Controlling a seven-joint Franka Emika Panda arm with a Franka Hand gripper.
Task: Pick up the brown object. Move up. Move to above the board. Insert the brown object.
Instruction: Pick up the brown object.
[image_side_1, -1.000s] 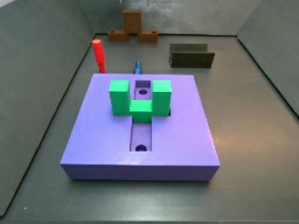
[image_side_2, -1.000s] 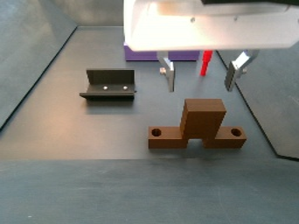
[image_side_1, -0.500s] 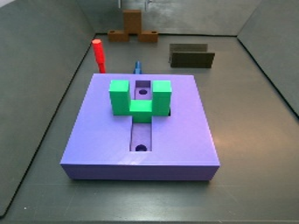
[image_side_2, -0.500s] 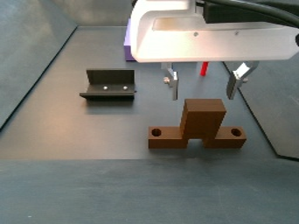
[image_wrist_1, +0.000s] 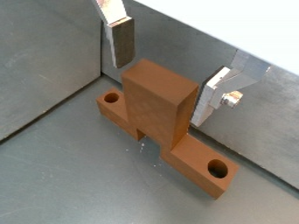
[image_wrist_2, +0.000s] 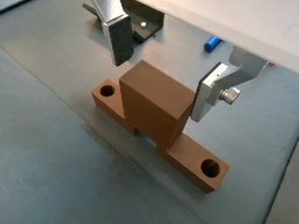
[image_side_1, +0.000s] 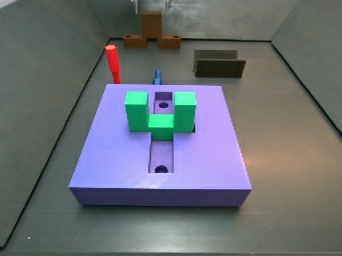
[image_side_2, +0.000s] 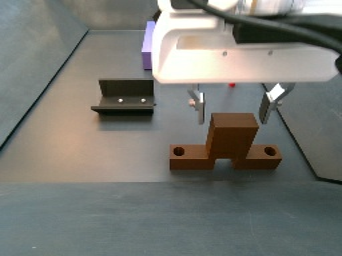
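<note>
The gripper (image_side_2: 235, 105) has come lower than a second ago, its open fingers (image_wrist_1: 121, 39) now straddling the brown object (image_wrist_1: 158, 99) on the floor, seemingly not yet touching, well apart from the board (image_side_1: 160, 150), so lowering further comes next.

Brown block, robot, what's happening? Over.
Gripper open, fingers either side of the brown object's upright part. Block on the floor, not gripped. Nothing in the way.
</note>
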